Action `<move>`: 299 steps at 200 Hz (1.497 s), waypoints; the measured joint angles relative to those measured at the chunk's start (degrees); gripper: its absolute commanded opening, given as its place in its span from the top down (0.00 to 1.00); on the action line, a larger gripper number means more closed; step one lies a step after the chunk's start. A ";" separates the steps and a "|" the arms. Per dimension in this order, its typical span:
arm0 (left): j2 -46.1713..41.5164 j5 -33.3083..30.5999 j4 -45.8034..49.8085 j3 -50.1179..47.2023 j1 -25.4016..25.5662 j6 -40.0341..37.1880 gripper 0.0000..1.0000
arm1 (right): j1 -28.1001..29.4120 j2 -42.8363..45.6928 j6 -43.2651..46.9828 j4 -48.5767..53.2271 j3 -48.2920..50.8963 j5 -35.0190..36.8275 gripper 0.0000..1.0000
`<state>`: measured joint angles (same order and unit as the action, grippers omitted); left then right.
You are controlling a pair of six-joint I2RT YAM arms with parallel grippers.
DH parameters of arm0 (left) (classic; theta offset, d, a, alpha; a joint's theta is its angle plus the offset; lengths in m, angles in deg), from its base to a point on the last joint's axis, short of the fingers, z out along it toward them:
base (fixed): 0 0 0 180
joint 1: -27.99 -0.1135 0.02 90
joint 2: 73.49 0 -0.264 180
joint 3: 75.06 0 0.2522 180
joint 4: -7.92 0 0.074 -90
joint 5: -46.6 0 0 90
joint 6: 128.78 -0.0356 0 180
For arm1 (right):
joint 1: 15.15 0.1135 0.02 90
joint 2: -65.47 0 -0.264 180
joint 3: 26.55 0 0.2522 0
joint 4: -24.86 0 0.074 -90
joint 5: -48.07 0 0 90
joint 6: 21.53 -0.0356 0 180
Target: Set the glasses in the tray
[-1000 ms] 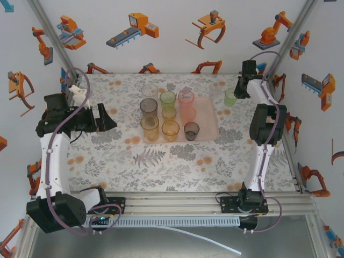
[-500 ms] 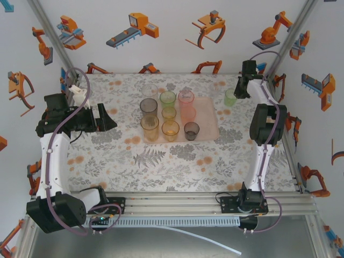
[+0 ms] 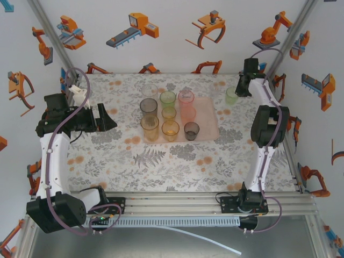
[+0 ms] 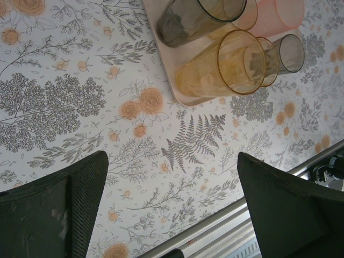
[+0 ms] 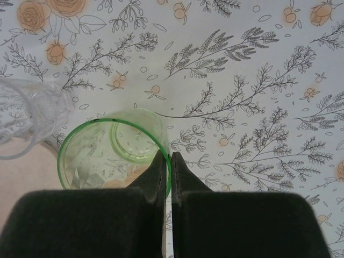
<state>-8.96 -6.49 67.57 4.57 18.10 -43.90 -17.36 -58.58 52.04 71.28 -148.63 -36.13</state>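
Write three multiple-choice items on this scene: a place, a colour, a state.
1. The glass held by the right end effector is: A) in the tray; B) right of the tray; C) at the near edge.
2. Its colour: A) pink; B) orange; C) green.
3. The left end effector is: A) open, empty; B) shut on a glass; C) shut on the tray.
B: it is beyond the tray's right rim. C: green rim between shut fingers. A: fingers wide apart, nothing between.

Bright, even, diffuse light casts faint soft shadows; the pictures are sharp.
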 measured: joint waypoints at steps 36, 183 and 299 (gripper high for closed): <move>0.00 0.00 -0.02 0.00 -0.02 0.00 0.03 | 0.00 2.36 0.00 -0.15 2.60 -0.17 0.98; 0.00 0.22 -0.04 0.00 0.11 0.00 0.03 | 0.00 15.50 -0.83 -3.80 18.32 -2.38 0.98; 1.03 0.26 -0.02 0.02 1.25 0.00 0.03 | 8.07 32.94 -3.08 -6.10 35.65 -1.49 0.98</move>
<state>-7.93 -6.23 67.55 4.59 19.35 -43.90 -9.30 -25.64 48.96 65.18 -112.98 -37.61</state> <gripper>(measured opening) 0.972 0.025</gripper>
